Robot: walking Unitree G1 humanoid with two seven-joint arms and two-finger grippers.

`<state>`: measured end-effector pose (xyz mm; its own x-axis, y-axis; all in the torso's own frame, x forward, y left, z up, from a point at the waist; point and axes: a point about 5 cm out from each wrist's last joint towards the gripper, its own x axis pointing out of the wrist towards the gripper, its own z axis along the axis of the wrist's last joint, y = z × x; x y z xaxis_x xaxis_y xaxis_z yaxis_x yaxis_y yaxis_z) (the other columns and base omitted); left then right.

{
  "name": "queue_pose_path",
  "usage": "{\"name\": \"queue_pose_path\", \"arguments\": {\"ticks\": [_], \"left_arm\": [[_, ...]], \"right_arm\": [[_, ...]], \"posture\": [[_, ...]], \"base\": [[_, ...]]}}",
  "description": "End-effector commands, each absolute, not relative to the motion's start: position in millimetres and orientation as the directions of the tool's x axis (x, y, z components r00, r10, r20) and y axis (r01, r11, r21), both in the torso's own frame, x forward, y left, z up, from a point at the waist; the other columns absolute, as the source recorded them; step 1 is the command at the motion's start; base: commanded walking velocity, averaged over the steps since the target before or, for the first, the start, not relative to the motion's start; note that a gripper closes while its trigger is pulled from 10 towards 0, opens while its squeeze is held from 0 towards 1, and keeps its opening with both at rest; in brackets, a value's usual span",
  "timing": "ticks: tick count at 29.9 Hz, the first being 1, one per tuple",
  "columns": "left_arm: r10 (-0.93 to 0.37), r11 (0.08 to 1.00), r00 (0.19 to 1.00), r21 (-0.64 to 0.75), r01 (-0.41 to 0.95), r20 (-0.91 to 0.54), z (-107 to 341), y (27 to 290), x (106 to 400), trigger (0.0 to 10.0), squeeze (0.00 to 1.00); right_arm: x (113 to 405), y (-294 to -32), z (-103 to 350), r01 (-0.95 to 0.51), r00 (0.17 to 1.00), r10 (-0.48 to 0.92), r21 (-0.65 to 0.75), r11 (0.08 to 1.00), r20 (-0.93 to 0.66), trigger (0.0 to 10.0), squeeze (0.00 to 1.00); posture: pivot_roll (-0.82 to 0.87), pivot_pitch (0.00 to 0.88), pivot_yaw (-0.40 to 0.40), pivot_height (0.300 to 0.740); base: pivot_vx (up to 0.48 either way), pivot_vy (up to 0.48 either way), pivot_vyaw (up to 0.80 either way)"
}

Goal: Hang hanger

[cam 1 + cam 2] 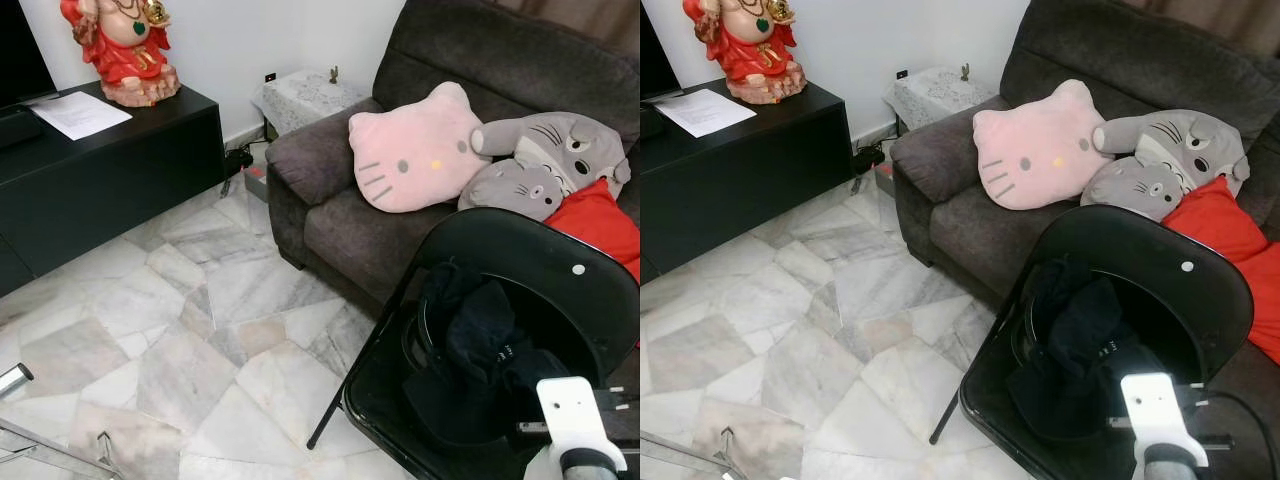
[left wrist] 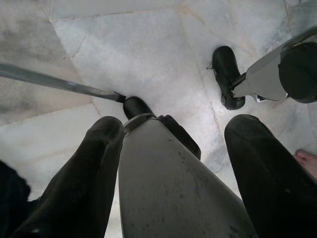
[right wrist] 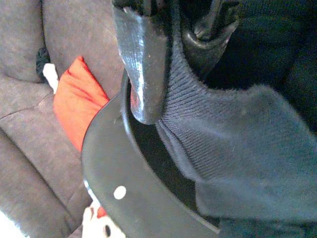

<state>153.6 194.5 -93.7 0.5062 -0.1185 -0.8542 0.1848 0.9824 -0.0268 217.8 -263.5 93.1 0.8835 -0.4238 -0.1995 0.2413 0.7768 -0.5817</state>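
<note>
One right gripper (image 3: 163, 69) at 5 o'clock — fingers pinching dark knit garment (image 1: 480, 350) on black chair (image 1: 560, 270); cloth may snag the backrest. Left gripper (image 2: 173, 163) idle, spread.

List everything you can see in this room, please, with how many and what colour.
sofa: one, dark grey, right
cat-face cushion: one, pink, on sofa
plush toys: two, grey, on sofa
red cushion: one, beside the plush toys
folding chair: one, black, before sofa
dark garment: one, navy-black, in black basket on chair seat
cabinet: one, black, left
statue: one, red, on cabinet
paper: one, white, on cabinet
side table: one, white cloth, by wall
floor: pale marble
left gripper: black fingers, above floor
right gripper: at garment
</note>
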Motion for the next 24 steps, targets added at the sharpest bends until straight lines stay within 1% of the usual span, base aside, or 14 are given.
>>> {"name": "queue_pose_path", "arguments": {"ticks": [1,5,8,9,11,13,16,17,18,20,21,22,23,24], "left_arm": [[-0.127,0.979,0.473,-0.034,0.199,-0.872,-97.5,193.4,144.7,10.0,0.0],[-0.125,0.98,0.474,-0.033,0.198,-0.872,-97.5,193.6,144.7,10.0,0.0],[-0.124,0.98,0.473,-0.033,0.197,-0.872,-97.6,193.9,144.2,10.0,0.0],[-0.124,0.98,0.473,-0.033,0.197,-0.872,-97.6,193.9,144.2,10.0,0.0],[-0.123,0.98,0.473,-0.032,0.196,-0.873,-97.7,194.0,144.1,10.0,0.0],[-0.121,0.98,0.473,-0.031,0.195,-0.873,-97.6,194.3,144.0,10.0,0.0],[-0.119,0.981,0.473,-0.029,0.194,-0.873,-97.6,194.8,144.0,10.0,0.0],[-0.118,0.981,0.473,-0.028,0.193,-0.873,-97.6,194.9,144.0,10.0,0.0],[-0.118,0.981,0.473,-0.028,0.193,-0.873,-97.6,194.9,144.0,10.0,0.0],[-0.117,0.981,0.474,-0.026,0.194,-0.873,-97.5,195.4,143.9,10.0,0.0],[-0.116,0.981,0.474,-0.025,0.194,-0.873,-97.5,195.8,143.9,10.0,0.0],[-0.116,0.981,0.474,-0.025,0.194,-0.873,-97.5,195.8,143.9,10.0,0.0],[-0.115,0.98,0.474,-0.023,0.196,-0.873,-97.5,196.1,143.8,10.0,0.0],[-0.114,0.98,0.473,-0.021,0.197,-0.874,-97.5,196.6,143.4,10.0,0.0]], "right_arm": [[223.1,-269.7,104.5,0.289,0.883,-0.44,-0.552,0.782,-0.161,0.0,0.0],[241.6,-263.3,130.8,0.339,0.908,-0.413,-0.457,0.823,-0.071,0.0,0.0],[248.8,-258.0,141.4,0.342,0.919,-0.393,-0.417,0.842,-0.04,0.0,0.0],[248.8,-258.0,141.4,0.342,0.919,-0.393,-0.417,0.842,-0.04,0.0,0.0],[258.0,-257.4,156.1,0.363,0.922,-0.387,-0.353,0.862,0.001,0.0,0.0],[263.7,-260.1,167.4,0.382,0.919,-0.393,-0.333,0.862,0.036,0.0,0.0],[275.5,-264.4,196.8,0.416,0.91,-0.393,-0.322,0.851,0.137,0.0,0.0],[281.7,-265.4,219.4,0.437,0.897,-0.386,-0.318,0.841,0.214,0.0,0.0],[281.7,-265.4,219.4,0.437,0.897,-0.386,-0.318,0.841,0.214,0.0,0.0],[286.3,-265.0,249.3,0.468,0.87,-0.381,-0.281,0.838,0.314,0.0,0.0],[287.1,-261.7,272.0,0.483,0.844,-0.369,-0.253,0.838,0.389,0.0,0.0],[287.1,-261.7,272.0,0.483,0.844,-0.369,-0.253,0.838,0.389,0.0,0.0],[287.2,-255.9,281.1,0.47,0.841,-0.342,-0.25,0.847,0.419,0.0,0.0],[287.8,-244.6,283.4,0.416,0.862,-0.291,-0.25,0.874,0.415,0.0,0.0]], "posture": [[-0.33,0.133,-0.05,0.74],[-0.32,0.131,-0.049,0.74],[-0.32,0.126,-0.047,0.74],[-0.32,0.126,-0.047,0.74],[-0.32,0.123,-0.045,0.74],[-0.32,0.118,-0.043,0.74],[-0.32,0.109,-0.037,0.74],[-0.31,0.107,-0.034,0.74],[-0.31,0.107,-0.034,0.74],[-0.31,0.102,-0.029,0.74],[-0.31,0.1,-0.028,0.74],[-0.31,0.1,-0.028,0.74],[-0.31,0.095,-0.026,0.74],[-0.31,0.091,-0.026,0.74]], "base": [[0.0,0.0,0.0],[0.0,0.0,0.0],[0.0,0.0,0.0],[0.0,0.0,0.0],[0.0,0.0,0.0],[0.0,0.0,0.0],[0.0,0.0,0.0],[0.0,0.0,0.0],[0.0,0.0,0.0],[0.0,0.0,0.0],[0.0,0.0,0.0],[0.0,0.0,0.0],[0.0,0.0,0.0],[0.0,0.0,0.0]]}}
